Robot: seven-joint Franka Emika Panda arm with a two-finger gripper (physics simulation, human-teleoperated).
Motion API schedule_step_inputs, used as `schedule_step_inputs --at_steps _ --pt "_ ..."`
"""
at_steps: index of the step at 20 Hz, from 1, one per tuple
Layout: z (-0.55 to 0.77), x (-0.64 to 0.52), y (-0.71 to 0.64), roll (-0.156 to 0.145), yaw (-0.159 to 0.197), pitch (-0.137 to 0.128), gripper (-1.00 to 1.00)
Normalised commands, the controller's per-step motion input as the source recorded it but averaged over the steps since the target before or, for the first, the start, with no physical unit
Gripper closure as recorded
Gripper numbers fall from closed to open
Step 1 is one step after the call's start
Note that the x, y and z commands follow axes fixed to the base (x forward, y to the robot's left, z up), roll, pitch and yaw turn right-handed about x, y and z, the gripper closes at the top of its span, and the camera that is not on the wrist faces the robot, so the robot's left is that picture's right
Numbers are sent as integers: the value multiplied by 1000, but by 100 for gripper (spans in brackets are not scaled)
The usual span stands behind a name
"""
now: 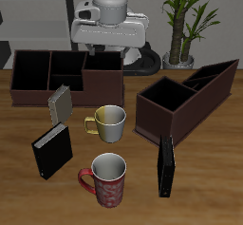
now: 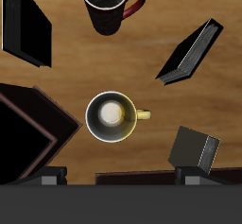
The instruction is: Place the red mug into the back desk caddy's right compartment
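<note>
- Red mug (image 1: 108, 178) — patterned, whitish inside, upright near the tabletop's front edge; its handle points sideways along that edge; nothing grips it.
- Back desk caddy (image 1: 66, 77) — long dark brown box along the tabletop's back edge; its wide end section, the right compartment (image 1: 30, 69), lies at the end nearer the potted plant (image 1: 185, 20) and appears empty.
- Gripper (image 2: 121, 178) — poised high above the tabletop near the caddy, well apart from the red mug; only two dark finger tips (image 2: 53, 178) show at the wrist view's border, set apart, nothing between them.
- Step in hand (judged): the reach for the mug; best done by passing over the cream-yellow mug (image 1: 107, 122), which stands between, then descending straight onto the red rim opposite the handle.
- Wrist view alone: the cream-yellow mug's pale floor from directly above (image 2: 112, 117); the red mug's dark hollow (image 2: 106, 3).
- Exterior view alone: the whole caddy with its dividers; the angled caddy (image 1: 185, 98); a black book (image 1: 166, 167) standing beside the red mug — a hazard for a wide swing.
</note>
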Motion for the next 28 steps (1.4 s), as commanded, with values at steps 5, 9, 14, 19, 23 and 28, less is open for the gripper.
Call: schedule_step_inputs --at_steps 5,9,14,19,23,28 --pt "-29 45 53 11 7 -4 -100" --pt "-46 199 4 -18 50 -47 -100" --pt "-30 313 -22 19 -3 -13 -100" --pt "-58 451 -9 60 4 -15 -100" --pt "0 287 97 90 64 -24 -100" --pt "66 494 -51 -8 36 -37 -100"
